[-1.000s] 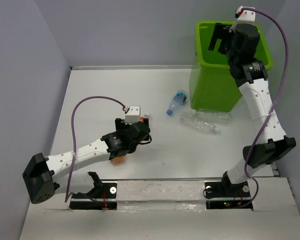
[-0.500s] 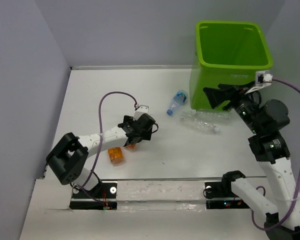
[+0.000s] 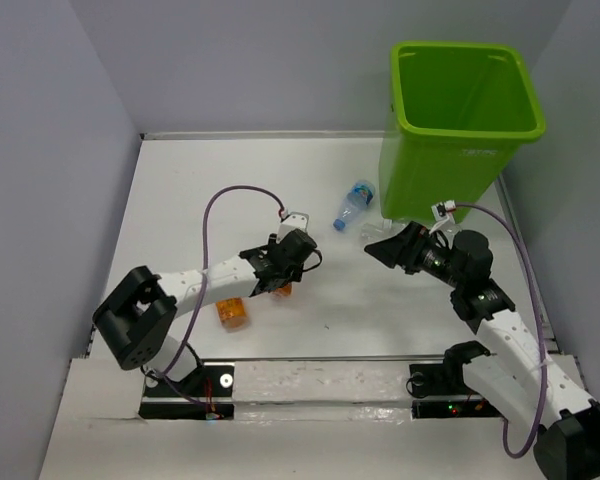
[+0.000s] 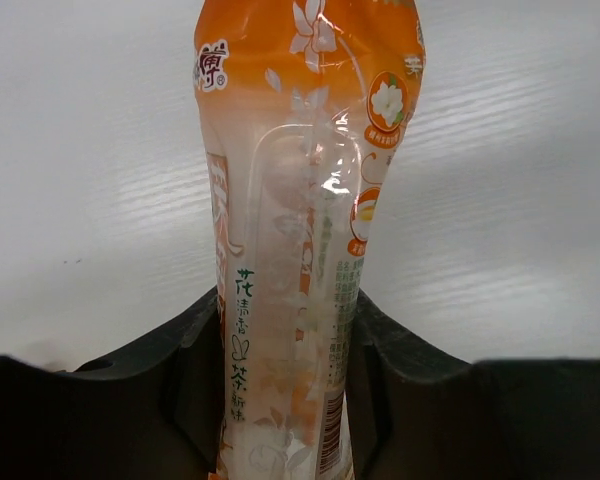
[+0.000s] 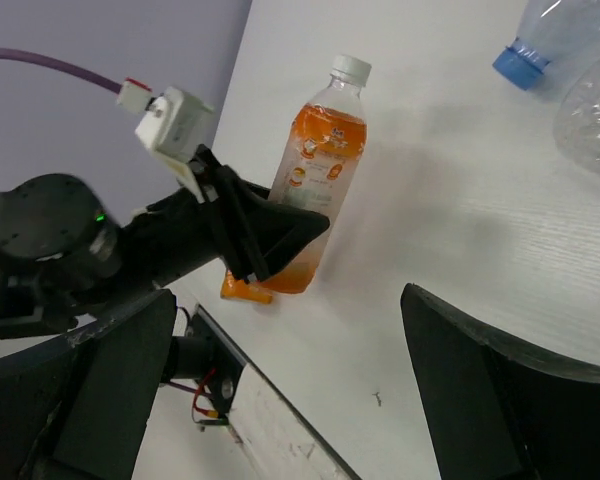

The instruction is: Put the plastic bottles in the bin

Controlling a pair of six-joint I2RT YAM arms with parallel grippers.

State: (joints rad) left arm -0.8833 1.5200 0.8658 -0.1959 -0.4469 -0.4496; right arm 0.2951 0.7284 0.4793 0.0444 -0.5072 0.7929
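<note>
An orange bottle [image 4: 300, 250] with a white cap is on its side, and my left gripper [image 3: 280, 276] is shut on its lower body, one finger on each side. The right wrist view shows the same orange bottle [image 5: 320, 170] in that grip. A second orange bottle [image 3: 233, 312] lies just left of it. A clear bottle with a blue cap [image 3: 352, 206] lies near the foot of the lime-green bin [image 3: 465, 120]. My right gripper [image 3: 390, 247] hangs open well above the table, nothing between its fingers. It covers most of a crumpled clear bottle [image 5: 595, 110].
White walls close the table on the left and at the back. The bin fills the far right corner. The left arm's purple cable [image 3: 230, 195] loops over the table's middle. The mounting rail [image 3: 320, 380] runs along the near edge.
My left gripper has shut on the orange bottle. The right arm has swung down from the bin to well above the table beside the clear bottles.
</note>
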